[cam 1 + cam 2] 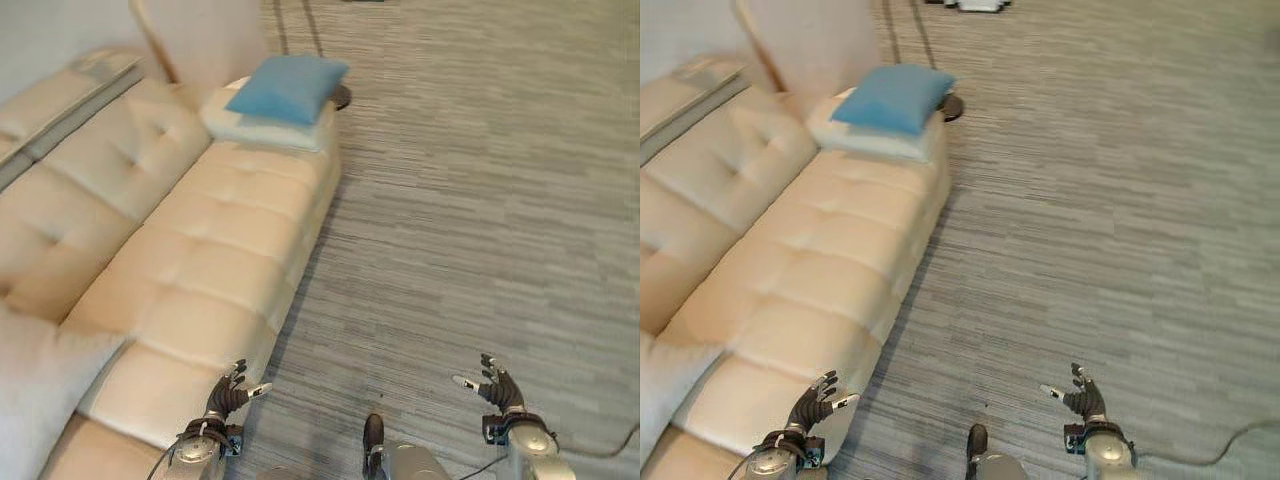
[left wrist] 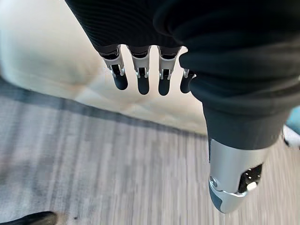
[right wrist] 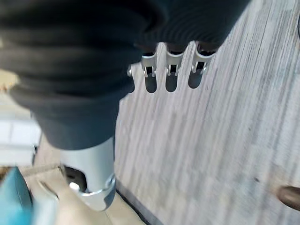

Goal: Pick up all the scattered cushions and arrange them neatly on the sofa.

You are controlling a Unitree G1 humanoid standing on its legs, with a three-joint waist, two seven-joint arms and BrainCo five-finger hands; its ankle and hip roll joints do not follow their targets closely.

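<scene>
Right, I see the blue cushion [image 1: 287,87] stacked on a white cushion [image 1: 262,127] at the far end of the cream sofa [image 1: 190,270]. Another pale cushion [image 1: 40,385] sits at the near end, though I think part of it is cut off. My left hand [image 1: 228,392] hovers by the sofa's front edge, my right hand [image 1: 492,385] over the grey carpet [image 1: 480,200]; both hold nothing, fingers relaxed. No print I can read.

Grey striped carpet floor [image 1: 480,200]
</scene>
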